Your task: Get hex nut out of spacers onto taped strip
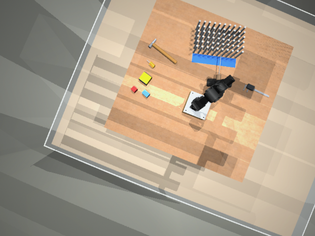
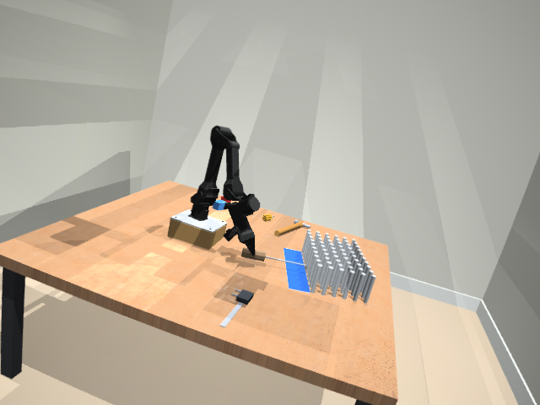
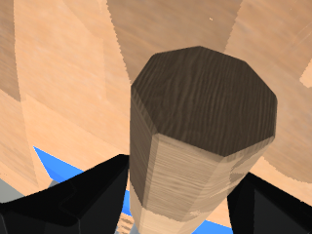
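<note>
My gripper [image 1: 218,76] [image 2: 251,251] [image 3: 179,172] is shut on the wooden handle [image 3: 195,131] [image 2: 253,255] of a hook tool, low over the table. The tool's thin wire shaft [image 1: 219,63] [image 2: 278,260] runs from the handle across the blue taped strip [image 1: 203,58] [image 2: 295,273] [image 3: 58,163] toward the field of standing grey spacers [image 1: 218,38] [image 2: 337,266]. The shaft's tip is at or just inside the front rows. All spacers stand upright. I cannot see the hex nut in any view.
A hammer [image 1: 164,51] [image 2: 288,228], a small yellow screwdriver [image 1: 151,64] [image 2: 267,217] and yellow [image 1: 145,77], red [image 1: 134,89] and blue [image 1: 145,93] blocks lie left of the field. A black-bodied caliper [image 1: 254,89] [image 2: 241,298] lies to the right. The arm's base plate [image 1: 201,112] [image 2: 196,226] sits mid-table.
</note>
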Robot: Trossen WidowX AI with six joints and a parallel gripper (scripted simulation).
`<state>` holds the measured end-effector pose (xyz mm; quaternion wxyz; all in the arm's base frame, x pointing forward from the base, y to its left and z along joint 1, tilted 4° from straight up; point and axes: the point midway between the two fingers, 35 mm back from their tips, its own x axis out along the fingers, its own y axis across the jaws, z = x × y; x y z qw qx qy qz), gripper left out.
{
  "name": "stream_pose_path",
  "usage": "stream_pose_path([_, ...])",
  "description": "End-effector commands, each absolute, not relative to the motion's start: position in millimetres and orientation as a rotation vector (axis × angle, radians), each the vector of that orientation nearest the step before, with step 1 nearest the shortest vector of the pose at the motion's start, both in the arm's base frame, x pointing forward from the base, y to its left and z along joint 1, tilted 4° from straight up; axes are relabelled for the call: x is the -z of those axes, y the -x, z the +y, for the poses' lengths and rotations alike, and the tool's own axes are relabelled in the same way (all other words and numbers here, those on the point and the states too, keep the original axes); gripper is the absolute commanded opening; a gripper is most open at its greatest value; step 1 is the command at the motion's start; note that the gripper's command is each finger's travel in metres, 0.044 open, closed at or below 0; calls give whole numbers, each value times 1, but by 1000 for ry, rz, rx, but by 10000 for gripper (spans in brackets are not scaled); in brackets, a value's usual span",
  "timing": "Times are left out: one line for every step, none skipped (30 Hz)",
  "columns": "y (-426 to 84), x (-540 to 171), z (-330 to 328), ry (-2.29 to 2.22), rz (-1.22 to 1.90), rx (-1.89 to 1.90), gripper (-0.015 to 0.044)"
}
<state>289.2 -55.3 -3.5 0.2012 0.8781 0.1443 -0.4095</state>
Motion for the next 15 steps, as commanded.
stream_pose_path([-294,2,-54,-2459,397,1138,0])
stream_pose_path([-295,2,-54,-2459,397,1138,0])
stream_pose_path([-296,2,-54,-2459,397,1138,0])
stream_pose_path([-297,2,-53,-2459,397,1138,0])
stream_pose_path([-297,2,-53,-2459,397,1138,0])
stream_pose_path([-298,2,-53,-2459,397,1138,0])
stream_pose_path([-299,2,-52,-2459,397,1138,0])
stream_pose_path([-299,2,-52,-2459,397,1138,0])
stream_pose_path([-300,2,-52,-2459,397,1138,0])
stream_pose_path([-301,2,-51,-2459,397,1138,0])
stream_pose_path([-302,1,-51,-2459,397,1138,0])
stream_pose_path([-302,1,-51,-2459,397,1138,0])
stream_pose_path([-303,1,-50,-2459,397,1138,0])
stream_pose_path([-304,1,-50,-2459,397,1138,0])
stream_pose_path([-305,1,-50,-2460,397,1138,0])
